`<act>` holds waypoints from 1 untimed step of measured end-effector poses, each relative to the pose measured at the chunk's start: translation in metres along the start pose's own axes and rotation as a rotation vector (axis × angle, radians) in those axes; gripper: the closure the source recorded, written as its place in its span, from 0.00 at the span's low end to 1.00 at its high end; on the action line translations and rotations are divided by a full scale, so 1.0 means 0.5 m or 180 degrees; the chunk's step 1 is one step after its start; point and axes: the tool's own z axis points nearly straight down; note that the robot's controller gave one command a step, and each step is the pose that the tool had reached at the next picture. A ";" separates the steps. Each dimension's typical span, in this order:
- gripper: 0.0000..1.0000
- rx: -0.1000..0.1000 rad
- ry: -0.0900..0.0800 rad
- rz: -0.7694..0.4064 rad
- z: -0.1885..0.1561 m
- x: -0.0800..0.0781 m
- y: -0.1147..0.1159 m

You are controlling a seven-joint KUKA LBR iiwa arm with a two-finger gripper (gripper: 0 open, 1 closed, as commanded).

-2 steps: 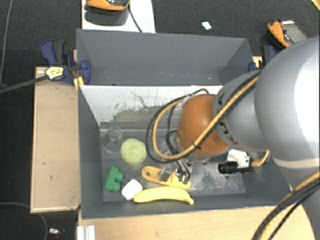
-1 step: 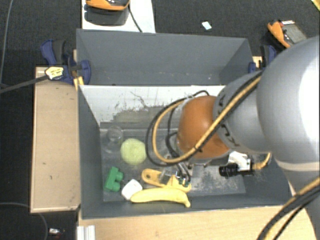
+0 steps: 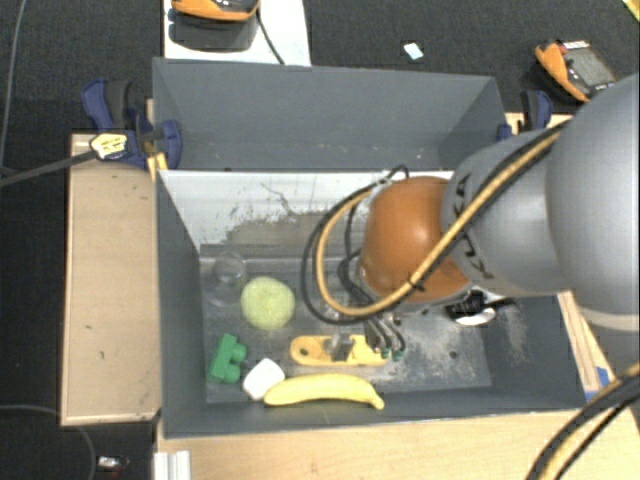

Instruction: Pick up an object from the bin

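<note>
My gripper [image 3: 384,339] hangs low near the front of the bin, under the orange wrist cover. It is right over the right end of a flat yellow piece with holes [image 3: 322,350], which lies lengthwise on the bin floor. Whether it touches that piece is hidden. A yellow banana [image 3: 322,392] lies just in front of the flat piece, along the front wall. A small white block [image 3: 263,377] rests at the banana's left end.
A pale green ball [image 3: 268,302] sits left of the gripper, and a green toy brick [image 3: 227,359] lies at the front left. A small clear cup [image 3: 229,268] stands behind the ball. A black-and-white thing [image 3: 470,313] peeks out under the arm at the right.
</note>
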 end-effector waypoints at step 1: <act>1.00 -0.0001 0.0007 0.0202 0.025 0.010 0.005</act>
